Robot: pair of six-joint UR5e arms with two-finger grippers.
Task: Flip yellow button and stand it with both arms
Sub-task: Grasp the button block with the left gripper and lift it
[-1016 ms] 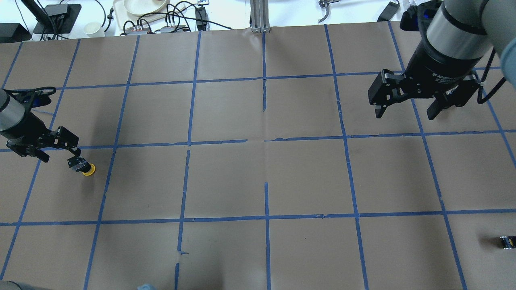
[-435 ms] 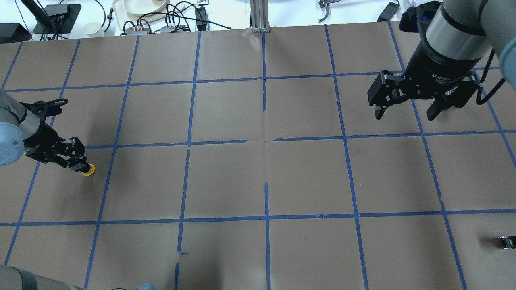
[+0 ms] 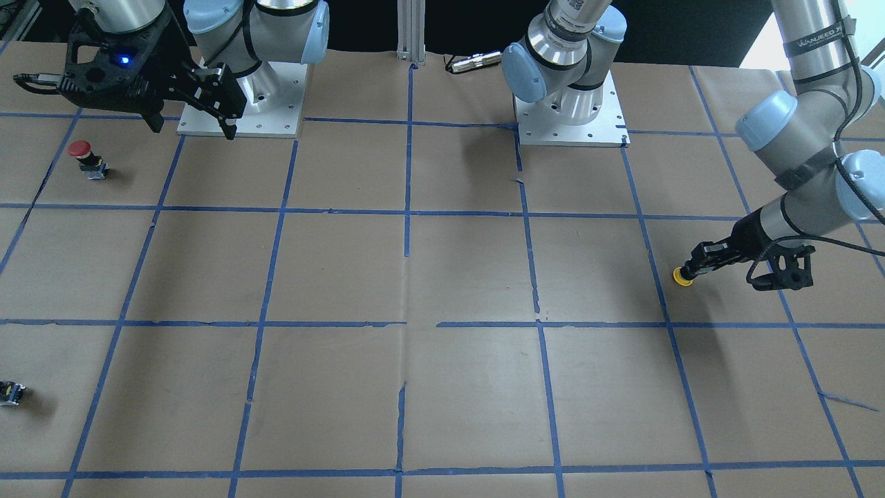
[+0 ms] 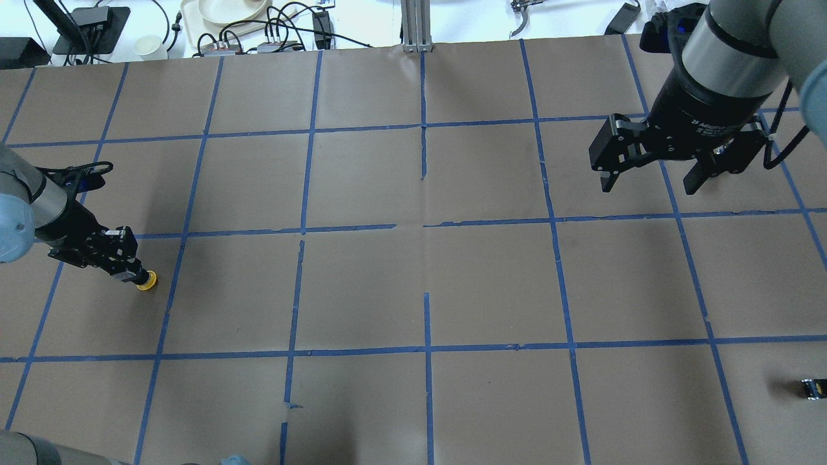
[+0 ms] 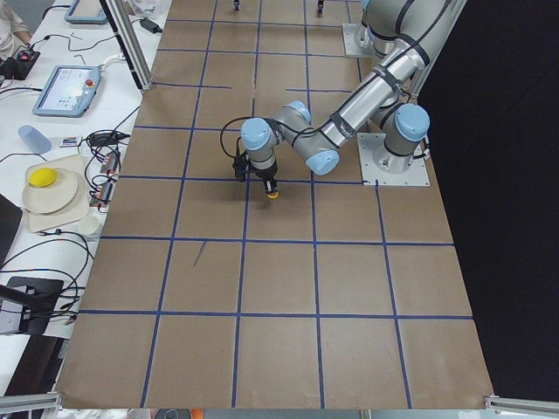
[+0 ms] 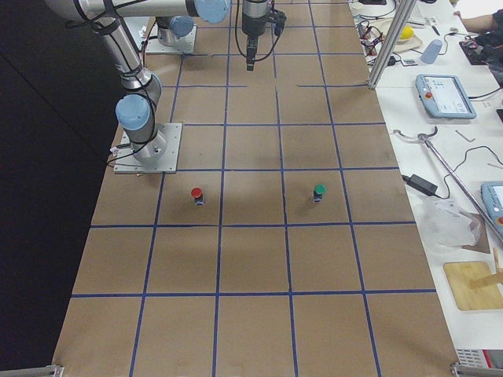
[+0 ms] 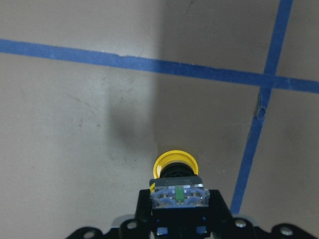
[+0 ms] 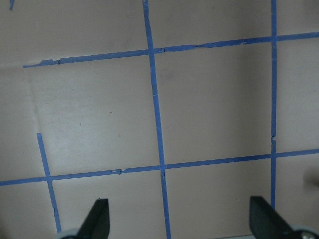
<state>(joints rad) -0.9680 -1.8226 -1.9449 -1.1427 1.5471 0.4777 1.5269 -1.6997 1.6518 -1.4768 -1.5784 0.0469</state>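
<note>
The yellow button point(image 4: 148, 281) lies at the table's left side, with its yellow cap pointing away from my left gripper point(image 4: 129, 268). That gripper is low over the table and shut on the button's black body and grey base. In the left wrist view the grey base point(image 7: 178, 195) sits between the fingers and the cap point(image 7: 174, 162) sticks out ahead. The button also shows in the front-facing view point(image 3: 683, 277) and the exterior left view point(image 5: 273, 194). My right gripper point(image 4: 649, 187) hangs open and empty, high over the far right; in the right wrist view it point(image 8: 182, 219) has only taped paper under it.
A red-capped button point(image 3: 81, 155) stands near the right arm's base plate point(image 3: 276, 104). A green-capped button point(image 6: 319, 191) stands further out. The red-capped button's black-and-grey base shows at the top view's right edge. Cables and dishes point(image 4: 226, 13) lie beyond the far edge.
My left gripper has turned, come down around the yellow button and shut on it. The button has shifted slightly right and nearer. The right arm has barely moved.
</note>
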